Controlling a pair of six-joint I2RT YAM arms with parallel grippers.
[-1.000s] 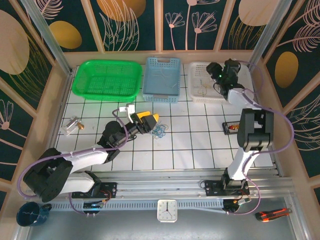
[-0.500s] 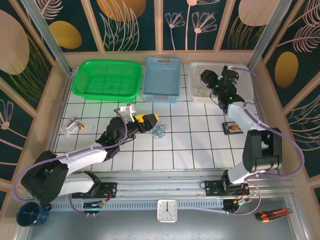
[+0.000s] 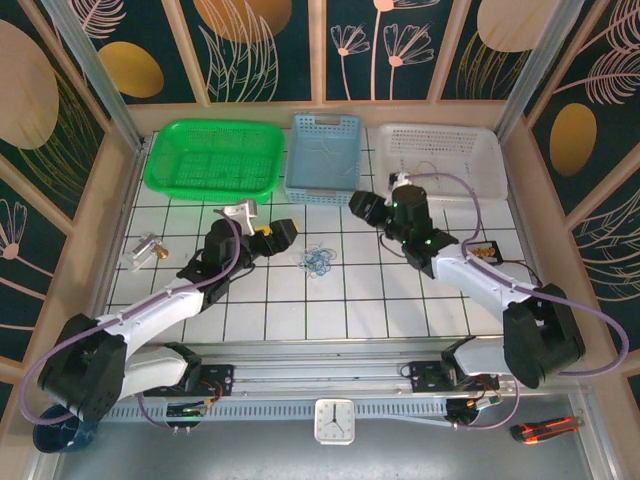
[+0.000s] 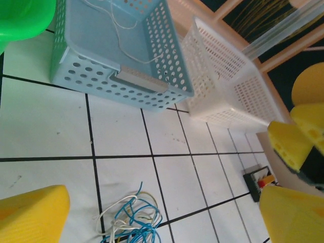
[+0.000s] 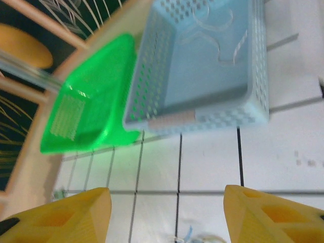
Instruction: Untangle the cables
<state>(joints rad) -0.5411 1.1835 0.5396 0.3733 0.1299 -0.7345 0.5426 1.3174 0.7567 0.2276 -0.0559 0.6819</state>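
Note:
The cables lie as a small loose tangle of blue, white and yellowish wires on the white tiles in the middle of the table. My left gripper hangs just left of the tangle, jaws wide open and holding nothing. In the left wrist view the cables sit low between the fingers. My right gripper hovers up and to the right of the tangle, open and empty. The cables just peek in at the bottom edge between its fingers. A thin white cable lies in the blue basket.
Three baskets line the back: green, blue and white. A small black tray with orange parts sits to the right of the right arm. A small clear object lies at the left.
The right arm swung from the white basket at the back right down to the middle, near the tangle. The left gripper drew back a little to the left.

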